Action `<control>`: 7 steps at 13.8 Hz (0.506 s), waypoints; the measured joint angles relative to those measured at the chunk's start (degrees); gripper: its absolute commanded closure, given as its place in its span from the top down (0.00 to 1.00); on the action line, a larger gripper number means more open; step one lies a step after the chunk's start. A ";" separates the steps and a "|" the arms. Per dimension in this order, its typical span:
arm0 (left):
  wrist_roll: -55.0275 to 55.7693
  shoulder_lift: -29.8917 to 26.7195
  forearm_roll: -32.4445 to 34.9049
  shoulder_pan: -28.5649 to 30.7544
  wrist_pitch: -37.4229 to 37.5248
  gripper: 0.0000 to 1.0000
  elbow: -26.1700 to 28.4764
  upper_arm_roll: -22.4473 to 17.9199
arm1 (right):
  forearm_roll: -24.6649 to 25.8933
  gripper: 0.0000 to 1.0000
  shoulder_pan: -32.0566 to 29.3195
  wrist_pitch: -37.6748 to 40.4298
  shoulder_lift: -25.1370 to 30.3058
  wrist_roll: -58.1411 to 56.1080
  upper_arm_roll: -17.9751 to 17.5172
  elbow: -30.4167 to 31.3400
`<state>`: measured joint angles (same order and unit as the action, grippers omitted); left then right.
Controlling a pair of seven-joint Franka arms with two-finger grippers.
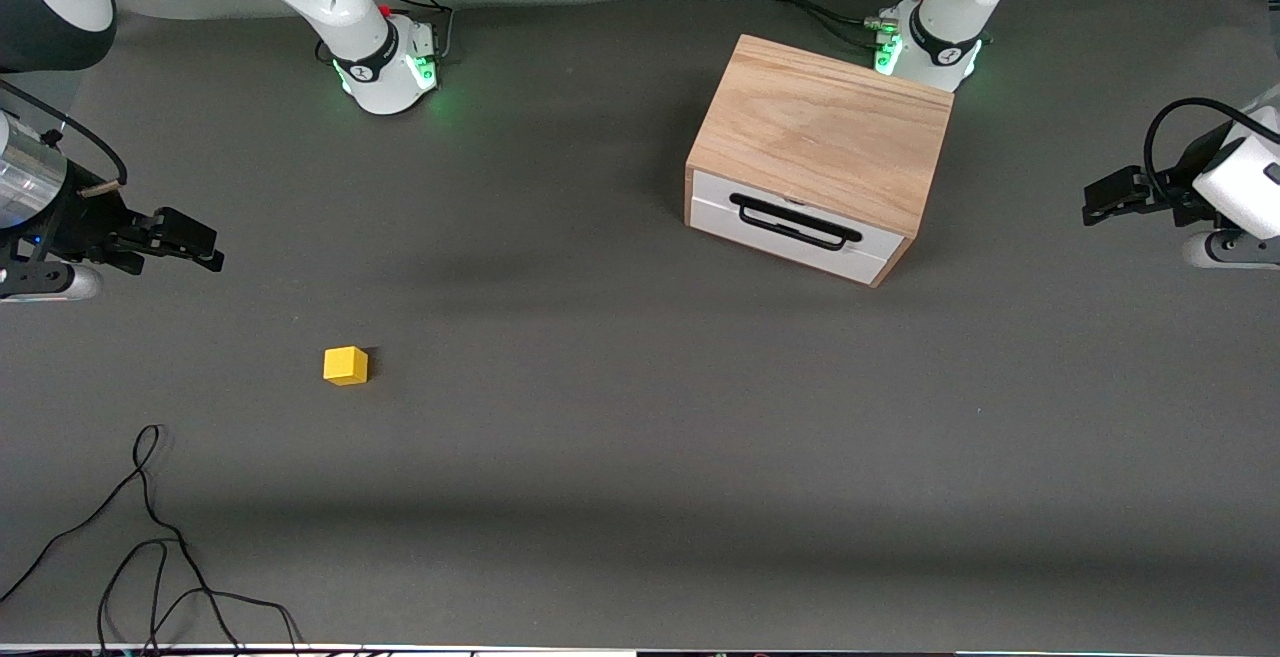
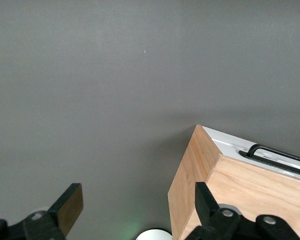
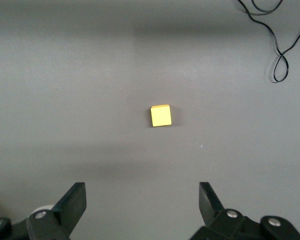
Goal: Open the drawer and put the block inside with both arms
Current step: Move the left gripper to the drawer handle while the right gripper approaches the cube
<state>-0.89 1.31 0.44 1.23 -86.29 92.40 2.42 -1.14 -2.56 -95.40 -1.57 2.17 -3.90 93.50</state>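
Block (image 3: 161,116) on table, apart from right tool (image 3: 140,205), fingers spread.

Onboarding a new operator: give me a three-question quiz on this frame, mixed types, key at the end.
1. True or false: the white-fronted drawer of the light wooden cabinet is pulled open.
2. The small yellow cube lies: A) in the drawer, B) on the grey table, C) in the right gripper.
3. Fill in: the left gripper and the right gripper both have jaws that are ____.

Key: 1 false, the drawer is shut. 2 B. 3 open.
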 measured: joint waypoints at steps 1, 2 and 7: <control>-0.04 0.00 0.00 0.00 0.00 1.00 0.00 0.00 | 0.00 1.00 0.00 0.03 0.00 0.01 -0.01 -0.03; -0.08 0.00 0.00 0.00 0.01 1.00 0.00 0.00 | 0.00 1.00 0.00 0.21 -0.01 0.05 -0.02 -0.03; -0.11 0.01 0.00 0.00 0.01 1.00 0.00 0.01 | 0.00 1.00 0.00 0.86 -0.10 0.20 -0.02 -0.05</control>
<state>-1.00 1.32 0.44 1.23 -86.29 92.40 2.43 -1.14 -2.56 -94.55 -1.68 2.38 -3.93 93.45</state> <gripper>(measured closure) 0.000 0.000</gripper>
